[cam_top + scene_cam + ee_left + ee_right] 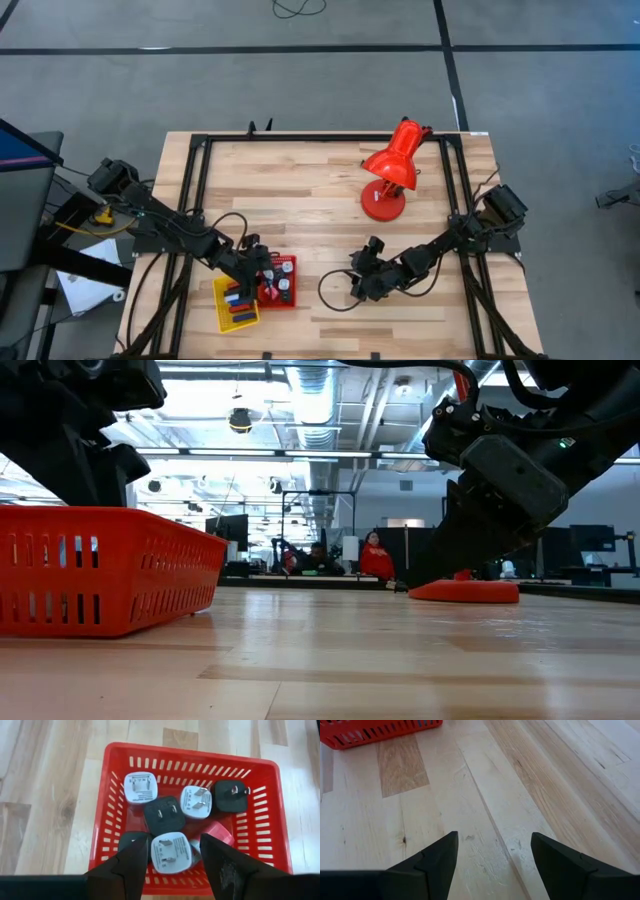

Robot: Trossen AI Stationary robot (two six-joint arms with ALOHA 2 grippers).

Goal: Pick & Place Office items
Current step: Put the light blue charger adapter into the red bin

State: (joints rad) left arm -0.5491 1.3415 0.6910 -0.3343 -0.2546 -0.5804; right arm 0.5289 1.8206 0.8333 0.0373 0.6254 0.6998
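Red tray [280,815]: white plug [170,852] between fingers [127,870]

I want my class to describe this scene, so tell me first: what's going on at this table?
The left gripper hovers open over a red tray of small plug adapters, its fingers either side of a white adapter, not closed on it. A yellow tray with more small items sits beside the red one. The right gripper waits open and empty over bare table, and a red desk lamp stands near the far edge.
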